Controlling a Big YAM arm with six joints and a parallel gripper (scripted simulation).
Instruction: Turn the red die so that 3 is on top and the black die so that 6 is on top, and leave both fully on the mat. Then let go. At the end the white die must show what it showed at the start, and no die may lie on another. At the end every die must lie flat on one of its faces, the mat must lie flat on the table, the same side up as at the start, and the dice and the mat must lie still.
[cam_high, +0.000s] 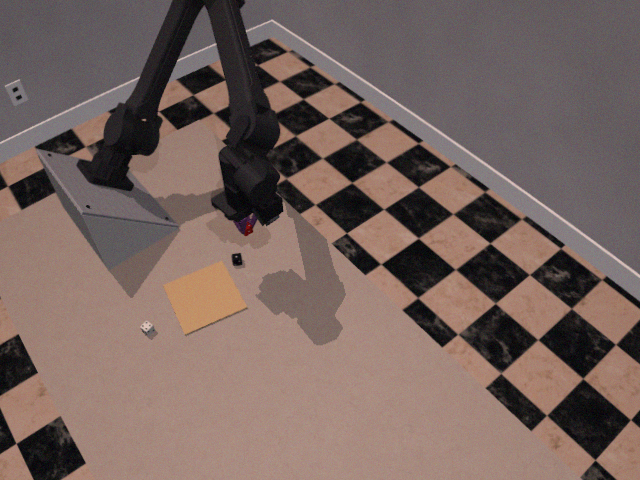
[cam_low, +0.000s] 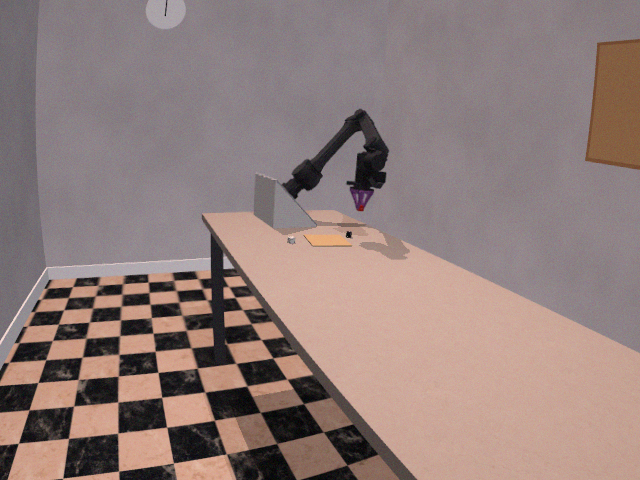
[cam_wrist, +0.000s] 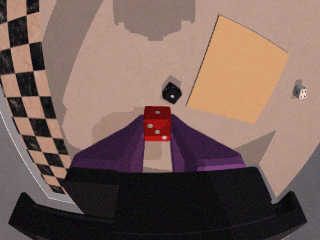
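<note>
My gripper (cam_high: 248, 227) is shut on the red die (cam_wrist: 158, 124) and holds it well above the table, also seen in the exterior view (cam_low: 360, 206). In the wrist view the red die sits between the purple fingers, with white pips on its visible faces. The black die (cam_high: 237, 259) lies on the table just off the mat's far corner, and shows in the wrist view (cam_wrist: 172, 92). The orange mat (cam_high: 204, 296) lies flat on the table with nothing on it. The white die (cam_high: 147, 327) lies on the table off the mat's left side.
The grey wedge-shaped arm base (cam_high: 105, 206) stands at the table's back left. The table's right edge (cam_high: 361, 279) runs close to the gripper, with checkered floor beyond.
</note>
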